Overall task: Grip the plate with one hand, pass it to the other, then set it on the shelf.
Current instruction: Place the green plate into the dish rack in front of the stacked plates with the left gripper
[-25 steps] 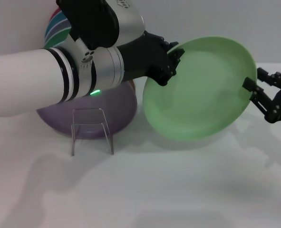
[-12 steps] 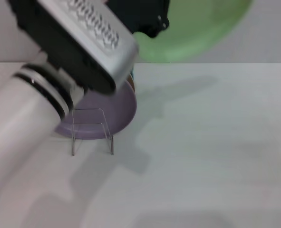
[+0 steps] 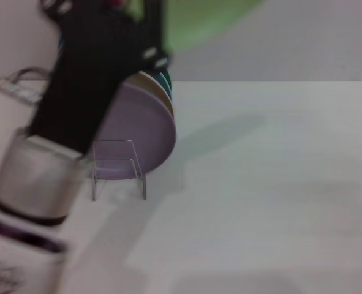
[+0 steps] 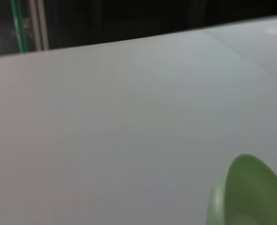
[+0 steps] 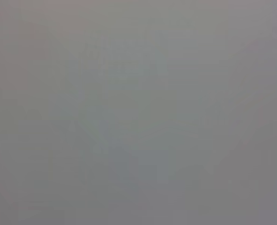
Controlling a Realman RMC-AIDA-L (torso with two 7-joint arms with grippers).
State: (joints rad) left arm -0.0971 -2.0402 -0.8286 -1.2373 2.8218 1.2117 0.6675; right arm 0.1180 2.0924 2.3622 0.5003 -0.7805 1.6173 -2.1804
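The light mint-green plate [image 3: 199, 18] is high in the air at the top edge of the head view, cut off by the frame. My left arm rises steeply from the lower left, and its black gripper [image 3: 150, 24] reaches up to the plate's rim and carries it. The left wrist view shows the rim of the plate [image 4: 248, 192] close by, in front of the pale wall. The shelf is a thin wire rack [image 3: 118, 168] standing on the table at centre left. My right gripper is out of the head view, and the right wrist view shows only plain grey.
A lilac plate [image 3: 138, 131] leans upright in the wire rack. Behind it stand more plates with teal and brown edges [image 3: 164, 86]. The white table [image 3: 266, 184] stretches away to the right of the rack.
My left arm has swung upward, lifting the plate from mid-frame to the top edge. The right gripper, which was at the plate's right rim a second ago, has left the view.
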